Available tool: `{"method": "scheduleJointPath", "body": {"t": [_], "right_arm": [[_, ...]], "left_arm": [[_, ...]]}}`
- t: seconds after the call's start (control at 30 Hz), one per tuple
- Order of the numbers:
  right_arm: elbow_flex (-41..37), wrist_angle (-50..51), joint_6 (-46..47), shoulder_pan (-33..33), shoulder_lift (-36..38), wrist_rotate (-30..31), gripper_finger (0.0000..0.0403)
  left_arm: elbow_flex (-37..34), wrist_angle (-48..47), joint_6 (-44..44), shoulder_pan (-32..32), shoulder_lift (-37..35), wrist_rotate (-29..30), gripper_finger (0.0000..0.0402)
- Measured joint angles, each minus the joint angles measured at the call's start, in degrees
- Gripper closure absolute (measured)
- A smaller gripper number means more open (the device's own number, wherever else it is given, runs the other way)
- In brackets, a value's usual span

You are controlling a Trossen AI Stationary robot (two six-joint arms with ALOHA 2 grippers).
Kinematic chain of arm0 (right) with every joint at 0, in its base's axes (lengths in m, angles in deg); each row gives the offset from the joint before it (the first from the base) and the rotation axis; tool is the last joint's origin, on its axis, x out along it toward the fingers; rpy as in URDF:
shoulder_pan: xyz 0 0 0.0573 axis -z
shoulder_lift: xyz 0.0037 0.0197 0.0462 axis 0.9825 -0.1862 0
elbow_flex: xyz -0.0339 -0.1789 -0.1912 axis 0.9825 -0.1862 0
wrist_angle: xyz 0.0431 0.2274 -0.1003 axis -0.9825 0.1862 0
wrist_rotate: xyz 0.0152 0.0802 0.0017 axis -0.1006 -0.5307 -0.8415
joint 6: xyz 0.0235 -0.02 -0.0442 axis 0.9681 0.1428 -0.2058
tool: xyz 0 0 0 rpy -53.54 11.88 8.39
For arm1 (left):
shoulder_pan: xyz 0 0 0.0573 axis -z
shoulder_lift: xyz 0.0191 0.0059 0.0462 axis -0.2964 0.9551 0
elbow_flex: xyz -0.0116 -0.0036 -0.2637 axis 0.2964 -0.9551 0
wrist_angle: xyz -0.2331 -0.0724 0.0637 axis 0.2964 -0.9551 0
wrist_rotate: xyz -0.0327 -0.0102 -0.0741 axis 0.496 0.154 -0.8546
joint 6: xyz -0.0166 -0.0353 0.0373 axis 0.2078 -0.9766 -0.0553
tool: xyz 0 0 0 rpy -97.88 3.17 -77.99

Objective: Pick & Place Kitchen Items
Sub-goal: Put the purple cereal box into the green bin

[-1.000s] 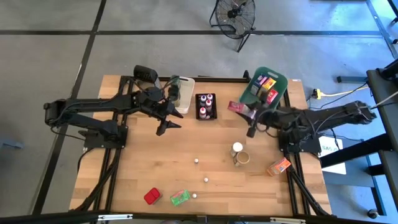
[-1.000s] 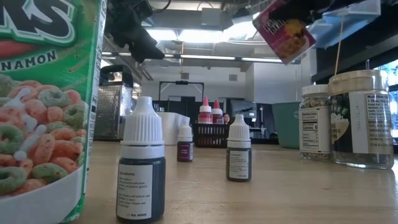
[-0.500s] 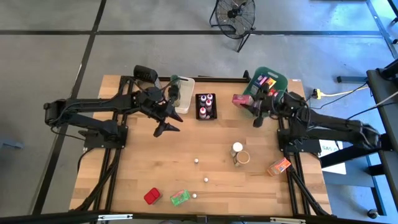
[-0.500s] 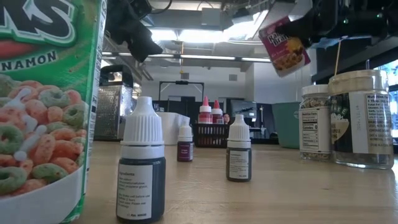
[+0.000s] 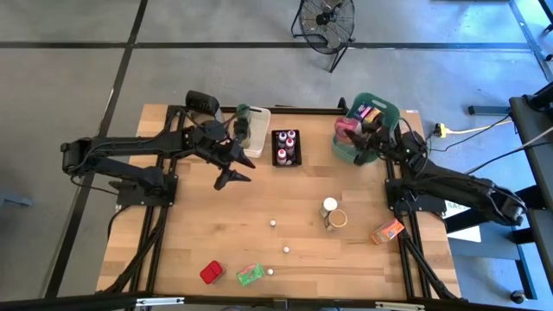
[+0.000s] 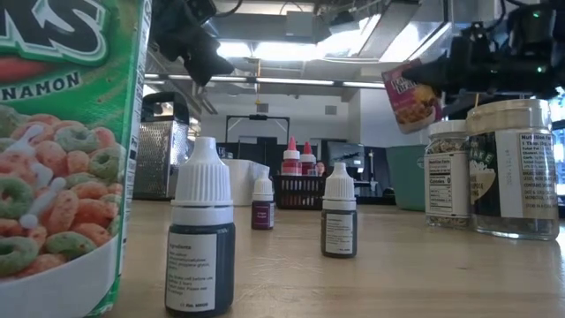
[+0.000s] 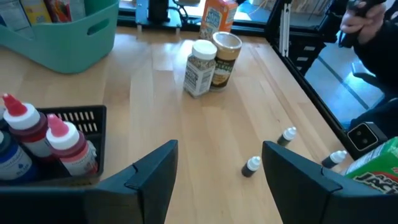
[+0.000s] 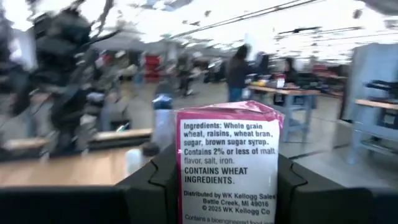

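Packets (image 5: pixel 371 113) stand in teal bin (image 5: pixel 390 111); bottles (image 5: pixel 286 145) fill black bin (image 5: pixel 276 161).

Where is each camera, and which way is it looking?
High view: above the table, looking straight down; both arms show, the right hand holding a pink cereal box by the teal bin.
Low view: at tabletop height, looking across at a dropper bottle; the box hangs above.
Left wrist view: looks past the open left hand at two jars.
Right wrist view: looks past its fingers at the box.
Shared: all but the left wrist view show the box.
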Motion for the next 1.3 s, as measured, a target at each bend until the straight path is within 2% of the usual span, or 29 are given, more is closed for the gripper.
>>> {"method": "scheduleJointPath", "body": {"t": [0.1, 0.23, 0.47, 0.67, 0.9, 1.3], "right_arm": [[-3.42, -6.55, 2.32, 0.52, -0.21, 5.04, 0.0258], [-5.77, -8.07, 4.52, 0.54, -0.36, 11.63, 0.0258], [-5.99, -7.44, 4.86, 0.50, -1.66, 11.94, 0.0258], [-5.99, -6.50, 8.59, 0.47, -1.66, 15.64, 0.0258], [-5.99, -3.34, 9.91, 0.47, -2.14, 16.26, 0.0258], [-5.97, -2.89, 7.04, 0.46, -8.79, 16.76, 0.0258]], "left_arm": [[0.00, 0.58, 0.02, 0.00, 0.00, 0.01, 0.0174], [0.00, 0.56, 0.03, 0.00, 0.00, 0.01, 0.0175], [0.00, 0.88, 0.68, 0.00, 0.00, 0.03, 0.0176], [0.00, 0.91, 0.63, 0.00, 0.00, 0.03, 0.0174], [0.00, 0.91, 0.37, 0.00, 0.00, 0.05, 0.0174], [0.00, 0.95, 0.46, 0.00, 0.00, 0.08, 0.0174]]}}
